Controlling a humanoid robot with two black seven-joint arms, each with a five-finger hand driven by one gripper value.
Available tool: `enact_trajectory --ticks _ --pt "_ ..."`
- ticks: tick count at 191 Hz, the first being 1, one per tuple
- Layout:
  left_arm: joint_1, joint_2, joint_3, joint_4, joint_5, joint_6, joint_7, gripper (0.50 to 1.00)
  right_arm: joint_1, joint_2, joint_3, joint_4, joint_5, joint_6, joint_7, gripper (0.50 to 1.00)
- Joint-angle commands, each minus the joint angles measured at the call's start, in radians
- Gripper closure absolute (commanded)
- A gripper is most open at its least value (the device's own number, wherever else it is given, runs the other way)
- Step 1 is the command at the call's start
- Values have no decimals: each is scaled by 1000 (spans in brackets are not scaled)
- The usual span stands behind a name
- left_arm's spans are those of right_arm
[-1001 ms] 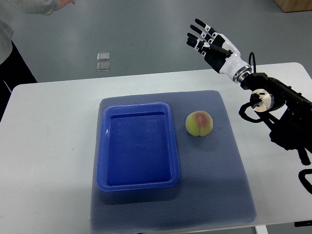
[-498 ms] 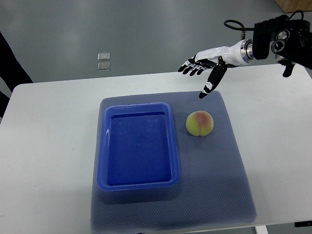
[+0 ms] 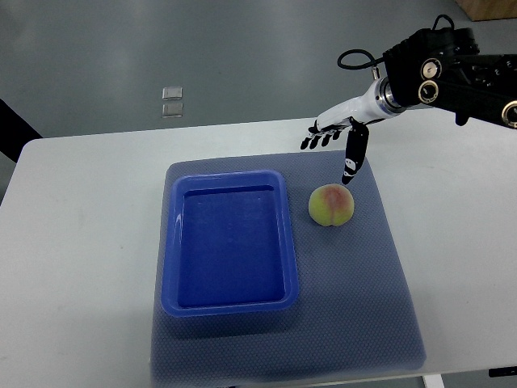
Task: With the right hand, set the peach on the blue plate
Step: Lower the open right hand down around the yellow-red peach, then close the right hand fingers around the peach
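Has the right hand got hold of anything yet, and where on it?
Nothing. The right hand is open above the peach, which sits untouched on the mat beside the blue plate.

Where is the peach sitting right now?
In the top view the peach lies on the grey mat, just right of the blue plate and outside it. The right hand hovers just beyond it, thumb pointing down.

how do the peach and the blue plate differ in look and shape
The peach is small, round and yellow-green with a pink blush; the blue plate is much larger, rectangular and solid blue. The peach is a solid ball, the blue plate a shallow empty tray. Both rest on the grey mat, side by side.
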Motion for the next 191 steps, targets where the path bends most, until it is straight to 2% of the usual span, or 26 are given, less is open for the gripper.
enact_trajectory --ticks 1,44,58,191 --pt "0 0 -1 0 0 0 0 500 -30 15 -3 -9 -5 -8 0 570" --pt "0 0 -1 2 -1 0 0 500 -81 17 -3 -13 -24 -15 0 568" --pt "0 0 -1 0 0 0 0 500 -112 17 -3 -13 -33 -54 2 570" --pt "0 0 -1 6 -1 0 0 500 -213 30 9 -13 -35 -166 9 581"
